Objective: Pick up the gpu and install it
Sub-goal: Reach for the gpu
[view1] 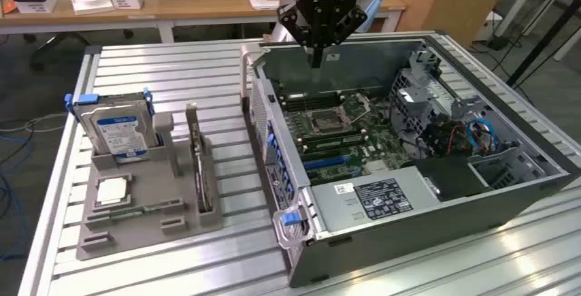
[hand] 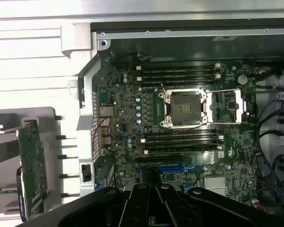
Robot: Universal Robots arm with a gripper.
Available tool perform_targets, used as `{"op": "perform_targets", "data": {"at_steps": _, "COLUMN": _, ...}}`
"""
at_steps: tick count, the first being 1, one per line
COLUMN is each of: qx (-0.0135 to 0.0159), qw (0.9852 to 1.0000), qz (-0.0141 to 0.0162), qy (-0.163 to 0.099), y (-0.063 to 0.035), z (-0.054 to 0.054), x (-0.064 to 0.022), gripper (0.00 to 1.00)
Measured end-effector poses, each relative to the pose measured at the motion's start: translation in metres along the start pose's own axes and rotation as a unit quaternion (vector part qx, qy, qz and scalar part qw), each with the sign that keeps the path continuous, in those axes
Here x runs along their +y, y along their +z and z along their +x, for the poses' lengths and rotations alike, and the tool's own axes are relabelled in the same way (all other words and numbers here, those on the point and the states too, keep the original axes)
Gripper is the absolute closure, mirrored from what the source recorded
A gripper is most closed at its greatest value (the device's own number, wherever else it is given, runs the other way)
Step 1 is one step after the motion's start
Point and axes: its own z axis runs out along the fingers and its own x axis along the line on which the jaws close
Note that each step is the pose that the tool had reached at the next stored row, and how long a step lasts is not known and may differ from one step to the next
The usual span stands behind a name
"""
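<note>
**Jaws clenched on nothing, hanging over the open computer case (view1: 409, 173); the gpu (view1: 198, 167) stands in its holder.**

From the exterior view I get the gpu only edge-on: a thin dark board upright in a slot of the grey plastic holder (view1: 150, 224), near the silver hard drive (view1: 116, 129) and well apart from the jaws. The wrist view shows its green face, at the lower left of the frame. The arm is cropped above the jaws. The blue cables (view1: 479, 136) inside the case are hard to make out. The tabletop (view1: 181, 71) is ribbed aluminium, and the motherboard (view1: 341, 129) carries a square metal-framed socket (hand: 184, 109).
</note>
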Motion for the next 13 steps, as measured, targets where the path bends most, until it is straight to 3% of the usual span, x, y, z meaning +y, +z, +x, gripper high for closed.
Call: {"op": "perform_targets", "data": {"at_steps": 13, "qx": 0.0, "qw": 1.0, "qz": 0.0, "qy": 0.0, "y": -0.0001, "z": 0.0031, "x": -0.0002, "gripper": 0.89}}
